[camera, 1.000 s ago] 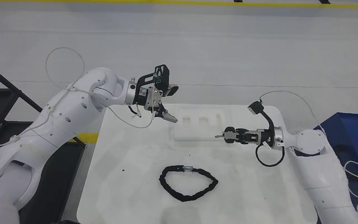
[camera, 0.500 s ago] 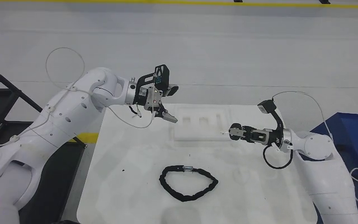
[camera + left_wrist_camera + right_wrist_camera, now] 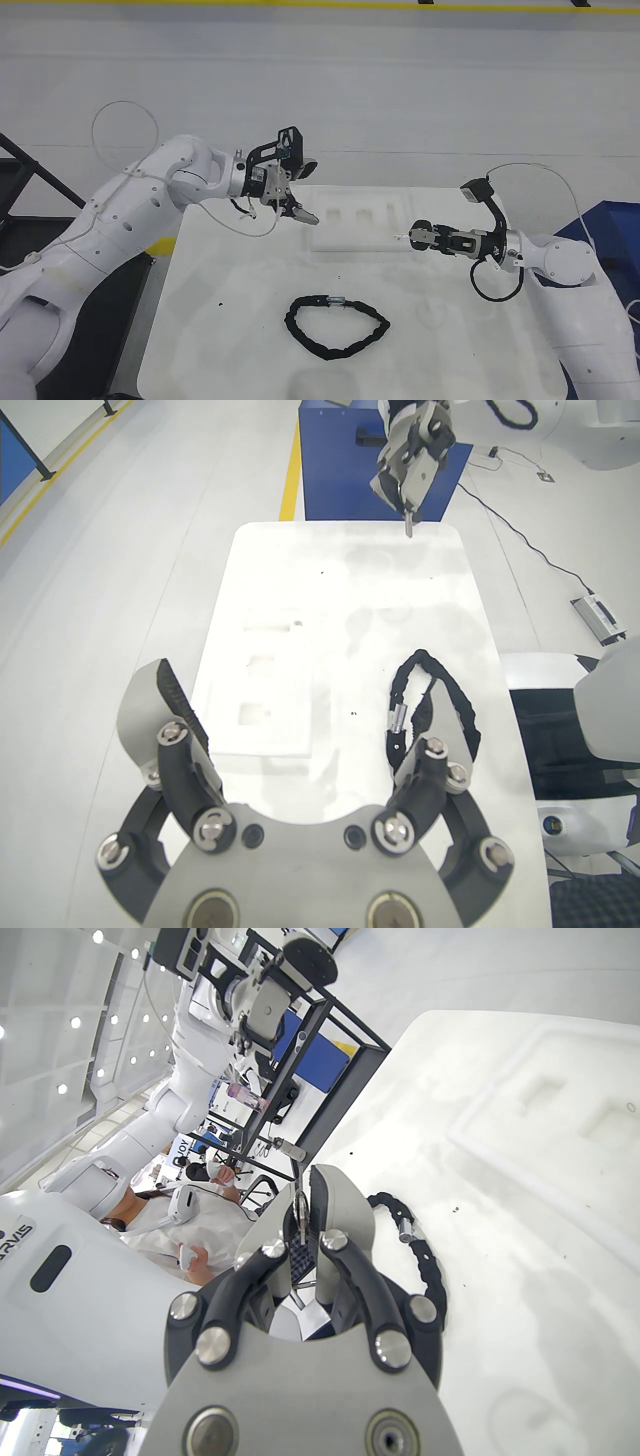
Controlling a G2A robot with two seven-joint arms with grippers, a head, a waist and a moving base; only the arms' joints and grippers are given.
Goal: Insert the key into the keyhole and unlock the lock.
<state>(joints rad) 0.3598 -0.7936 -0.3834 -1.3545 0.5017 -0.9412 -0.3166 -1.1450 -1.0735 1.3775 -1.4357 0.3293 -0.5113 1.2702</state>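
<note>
Starting at my right hand [image 3: 302, 1188]: its fingers [image 3: 340, 1198] are pinched nearly together on the key [image 3: 301, 1214], and the metal blade pokes out past the tips. From above, that hand [image 3: 413, 237] sits off the surface by the right end of the white foam insert [image 3: 355, 222], with the key aimed toward the insert. The left wrist camera catches it across the tabletop [image 3: 400, 600], the key [image 3: 408, 526] hanging tip-down from the grip.

The chain lock [image 3: 337, 325] is not near that hand. It lies in a closed black loop on the tabletop [image 3: 230, 320], closer to the robot's body than the insert and well apart from the key. Its silver lock barrel [image 3: 336, 299] is on the side of the loop facing the insert. In the right wrist camera the barrel [image 3: 406, 1228] shows just past my fingers, with the chain [image 3: 427, 1263] curling away from it.

My left hand [image 3: 295, 210] is spread wide with nothing in it, hovering at the back left of the tabletop by the insert's left end. Its own camera looks down between the open fingers [image 3: 172, 695], and the barrel [image 3: 397, 720] peeks out by one fingertip, the loop lying well below the hand.
</note>
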